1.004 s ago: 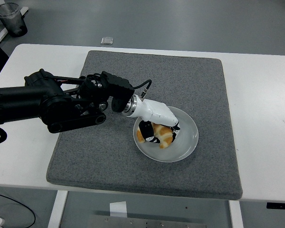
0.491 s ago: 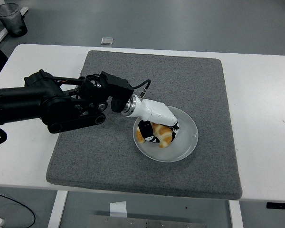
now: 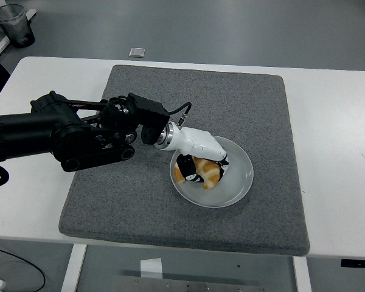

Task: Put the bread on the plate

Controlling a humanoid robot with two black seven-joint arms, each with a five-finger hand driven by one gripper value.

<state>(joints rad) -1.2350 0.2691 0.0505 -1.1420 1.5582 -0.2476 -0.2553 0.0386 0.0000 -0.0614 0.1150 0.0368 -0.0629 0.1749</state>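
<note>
A grey-white plate (image 3: 238, 180) sits on the grey mat (image 3: 243, 103), right of centre. A golden-brown piece of bread (image 3: 208, 172) lies in the plate's left half. My left hand (image 3: 201, 159), white-shelled with black fingers, reaches in from the left over the plate. Its fingers are curled around the bread, which touches the plate. The black left arm (image 3: 67, 134) stretches across the mat's left side. The right arm is out of view.
The mat lies on a white table (image 3: 340, 152). A dark waste bin stands on the floor at the top left. A small pale object (image 3: 137, 52) lies on the floor beyond the table's far edge.
The left arm and hand have drifted very slightly left; the bread stays in the hand on the plate.
</note>
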